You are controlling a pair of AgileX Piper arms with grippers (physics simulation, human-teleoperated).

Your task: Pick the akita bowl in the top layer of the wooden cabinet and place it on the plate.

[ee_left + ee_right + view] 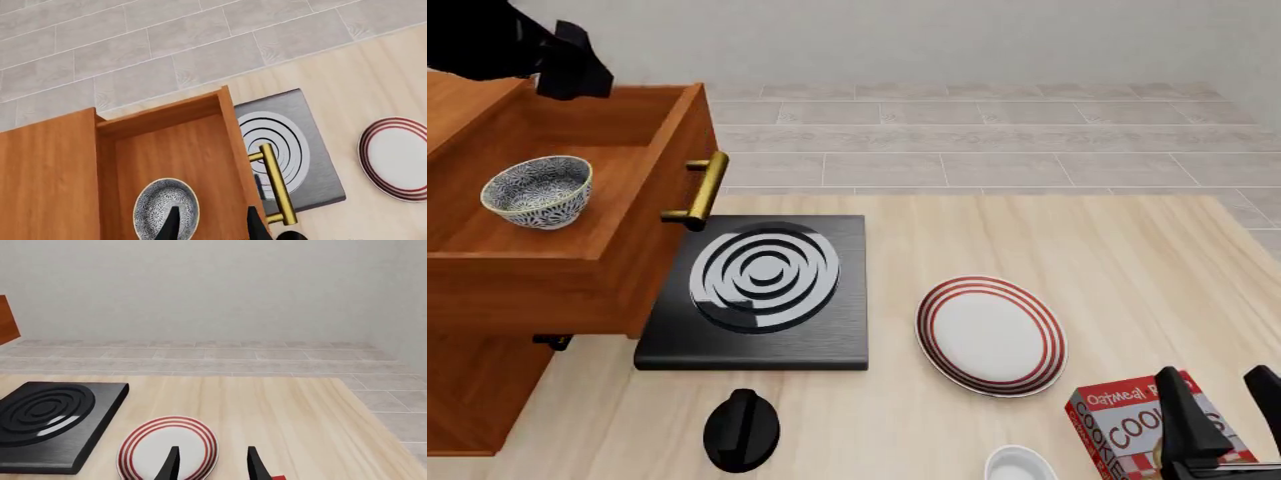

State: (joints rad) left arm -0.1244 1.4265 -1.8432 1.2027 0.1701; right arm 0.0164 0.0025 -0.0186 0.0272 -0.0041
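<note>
The akita bowl (537,190), black-and-white patterned, sits upright inside the pulled-out top layer (561,290) of the wooden cabinet (474,390). In the left wrist view my left gripper (213,225) hangs open above the drawer, one finger over the akita bowl (165,207), not touching it. The plate (992,335), white with red rings, lies on the table right of the stove. My right gripper (1224,410) stands open at the table's near right corner, with the plate (168,447) just ahead of it and nothing between its fingers.
A black stove (761,290) with white spiral rings lies under the drawer's brass handle (701,190). A black knob-shaped object (742,430), a plain white bowl (1021,465) and an oatmeal cookie box (1128,425) sit along the near edge. My left arm (507,45) is over the cabinet's back.
</note>
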